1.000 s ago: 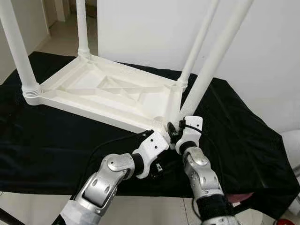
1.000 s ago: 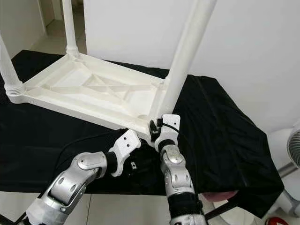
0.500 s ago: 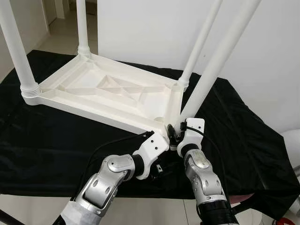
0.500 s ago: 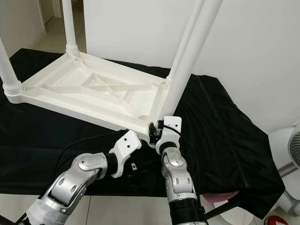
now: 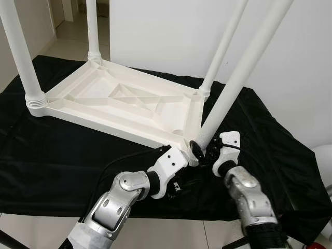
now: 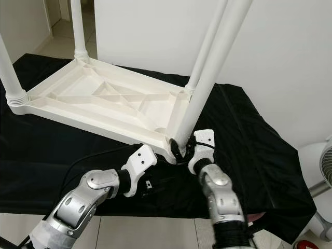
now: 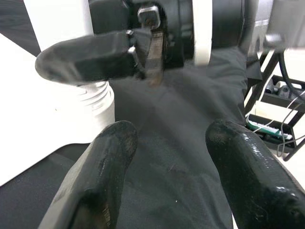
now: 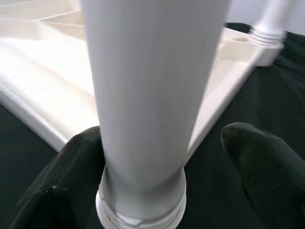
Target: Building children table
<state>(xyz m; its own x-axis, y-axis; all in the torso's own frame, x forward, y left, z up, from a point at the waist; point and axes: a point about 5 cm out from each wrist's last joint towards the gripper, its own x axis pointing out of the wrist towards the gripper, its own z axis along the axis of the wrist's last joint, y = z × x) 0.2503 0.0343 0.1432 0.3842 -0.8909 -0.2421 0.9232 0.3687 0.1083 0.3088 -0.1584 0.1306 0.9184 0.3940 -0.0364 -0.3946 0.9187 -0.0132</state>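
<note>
On the black cloth (image 5: 62,155) that covers the work surface lies the white children's table top (image 5: 119,106), upside down, its ribbed underside facing up. I place everything else from this table top. Three white legs stand in its corners: one at the near left corner (image 5: 21,57), one at the far left corner (image 5: 93,31), and one at the far right corner (image 5: 223,46). The fourth leg (image 5: 244,72) is at the near right corner, the corner closest to me, and it leans away to the right instead of standing straight; its lower end meets the corner socket (image 5: 194,148), though I cannot tell how far it is seated.

My right gripper (image 5: 205,153) is at that near right corner, at the foot of the leaning leg. In the right wrist view my two black fingers (image 8: 62,181) stand apart on either side of the leg (image 8: 147,95); one touches its side, the other is clear of it, so my grip is loose and open rather than clamped.

My left gripper (image 7: 167,162) sits just in front of the same corner, low over the cloth. Its fingers (image 7: 105,167) are spread wide with nothing between them but the black cloth, and beyond them I see the threaded end of the leg (image 7: 95,95) and one finger of my right gripper (image 7: 90,59).
</note>
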